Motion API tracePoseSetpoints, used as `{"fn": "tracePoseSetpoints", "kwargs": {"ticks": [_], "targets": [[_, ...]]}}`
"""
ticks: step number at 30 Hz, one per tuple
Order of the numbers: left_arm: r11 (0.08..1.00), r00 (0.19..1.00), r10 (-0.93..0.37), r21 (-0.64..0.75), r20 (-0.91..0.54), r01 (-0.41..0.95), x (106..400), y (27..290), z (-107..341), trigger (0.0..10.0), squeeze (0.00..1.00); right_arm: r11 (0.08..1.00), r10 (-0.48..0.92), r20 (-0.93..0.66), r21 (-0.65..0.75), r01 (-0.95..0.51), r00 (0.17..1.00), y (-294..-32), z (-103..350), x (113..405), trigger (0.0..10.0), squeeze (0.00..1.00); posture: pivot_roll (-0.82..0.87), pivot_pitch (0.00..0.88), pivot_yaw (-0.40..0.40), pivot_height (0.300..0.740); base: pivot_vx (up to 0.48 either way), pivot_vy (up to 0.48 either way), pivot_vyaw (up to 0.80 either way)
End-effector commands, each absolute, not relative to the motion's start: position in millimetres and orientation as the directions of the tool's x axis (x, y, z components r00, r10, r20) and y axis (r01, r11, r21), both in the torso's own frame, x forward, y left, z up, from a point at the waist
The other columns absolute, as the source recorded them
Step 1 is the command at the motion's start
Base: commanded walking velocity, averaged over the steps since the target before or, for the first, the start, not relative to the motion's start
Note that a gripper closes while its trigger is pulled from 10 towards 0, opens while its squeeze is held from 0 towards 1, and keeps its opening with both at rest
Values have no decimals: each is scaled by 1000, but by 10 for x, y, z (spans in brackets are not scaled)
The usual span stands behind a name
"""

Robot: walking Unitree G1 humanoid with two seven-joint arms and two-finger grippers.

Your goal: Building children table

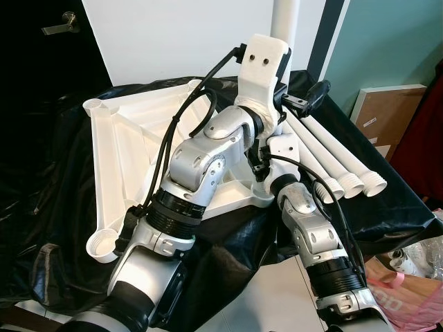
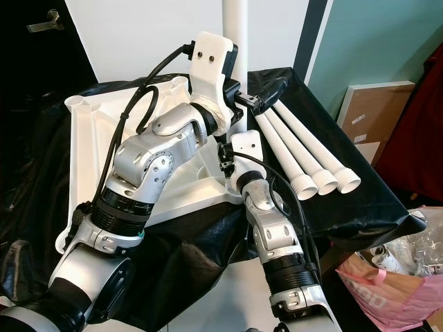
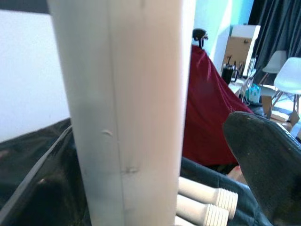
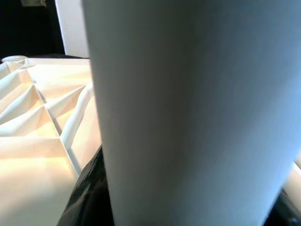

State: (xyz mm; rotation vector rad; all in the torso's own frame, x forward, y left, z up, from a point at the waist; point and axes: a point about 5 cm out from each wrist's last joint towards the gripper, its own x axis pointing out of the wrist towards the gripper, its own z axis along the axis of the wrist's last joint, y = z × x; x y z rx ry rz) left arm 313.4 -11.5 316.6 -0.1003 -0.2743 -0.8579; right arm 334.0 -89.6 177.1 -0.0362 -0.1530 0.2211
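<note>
upright leg (image 2: 234,21) blocks centre; spare legs (image 2: 304,155) crowd right side.

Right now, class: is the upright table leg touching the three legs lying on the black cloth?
Apart. In the right eye view, the upright leg stands at the tabletop's corner, while the three lying legs rest beside it, a dark gap between.

No text, label, brand, number or sign can be read anywhere in these views; the pink plastic bag (image 2: 387,290) on the floor, well to the right of the jaws, bears pale lettering too small and blurred to make out.
</note>
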Motion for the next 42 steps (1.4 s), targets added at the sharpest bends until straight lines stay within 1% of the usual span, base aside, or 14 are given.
{"fn": "tracePoseSetpoints", "kwargs": {"ticks": [1,3,6,13,17,22,23,26,29,32,36,42], "targets": [[636,598,-739,30,309,771,3114,-73,3177,10000,0,983,185,137,-16,-184,973,-940,1757,3374,10000,0,-26,24,2,740,0,0,0],[676,633,-695,10,340,737,3131,23,3164,10000,0,988,146,122,35,-151,982,-998,1719,3406,10000,0,-22,25,4,740,0,0,0],[702,657,-673,12,340,712,3142,97,3097,10000,0,992,123,121,19,-126,985,-1031,1695,3425,10000,0,-21,31,10,740,0,0,0],[707,665,-675,24,318,707,3099,142,2956,10000,0,993,118,123,15,-120,985,-1062,1668,3431,10000,0,-19,38,12,740,0,0,0],[712,676,-687,64,266,699,3024,206,2711,10000,0,990,131,139,33,-137,982,-1099,1635,3438,10000,0,-18,45,14,740,0,0,0],[712,680,-691,65,245,699,3007,233,2623,10000,0,989,135,146,41,-143,980,-1110,1624,3445,10000,0,-18,45,14,740,0,0,0],[711,685,-694,64,221,700,2982,269,2528,10000,0,987,145,154,47,-154,977,-1109,1617,3459,10000,0,-11,49,12,740,0,0,0],[713,690,-696,73,197,698,2954,307,2435,10000,0,984,162,161,52,-173,973,-1095,1614,3472,10000,0,-10,50,12,740,0,0,0],[706,695,-708,89,123,703,2882,390,2225,10000,0,976,204,170,45,-215,964,-1039,1598,3507,10000,0,-7,51,12,740,0,0,0],[699,692,-715,83,102,710,2859,412,2173,10000,0,972,218,169,50,-230,961,-1018,1588,3514,10000,0,-2,52,9,740,0,0,0],[671,671,-741,87,43,736,2797,482,2036,10000,0,956,277,171,47,-288,946,-937,1564,3515,10000,0,6,54,-1,740,0,0,0],[651,654,-756,106,13,751,2758,500,1975,10000,0,951,297,163,42,-308,941,-916,1522,3513,10000,0,9,55,-8,740,0,0,0]]}}
